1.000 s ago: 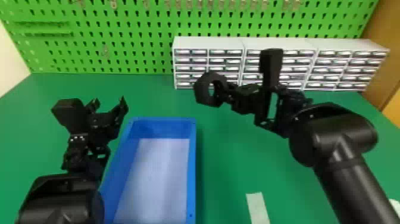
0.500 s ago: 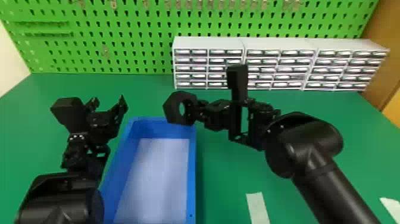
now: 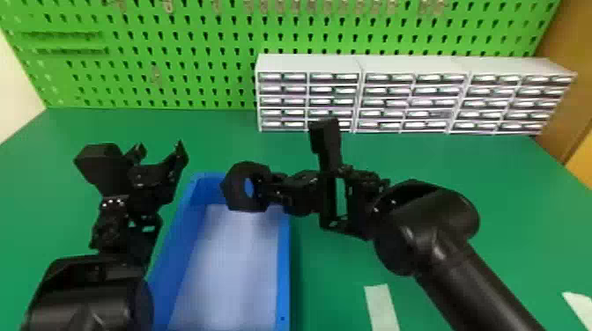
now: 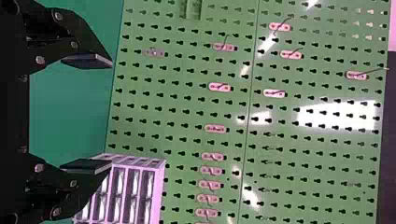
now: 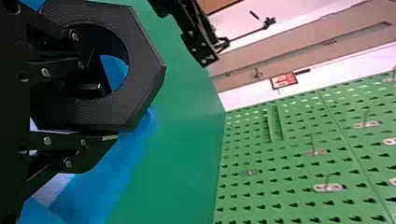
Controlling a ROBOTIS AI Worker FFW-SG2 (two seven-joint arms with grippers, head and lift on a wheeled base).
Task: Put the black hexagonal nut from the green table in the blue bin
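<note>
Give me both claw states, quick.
Left claw: open, empty.
Right claw: closed on the black nut, gripping one side of its ring.

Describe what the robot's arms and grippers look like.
The left arm and right arm are glossy black with rounded casings. The left gripper and right gripper are black too, with angular links, flat fingers and small silvery screw heads.

The green table (image 3: 524, 202) bears a blue bin (image 3: 284, 264), drawer cabinets (image 3: 411, 90), pale strips (image 3: 381, 308).
</note>
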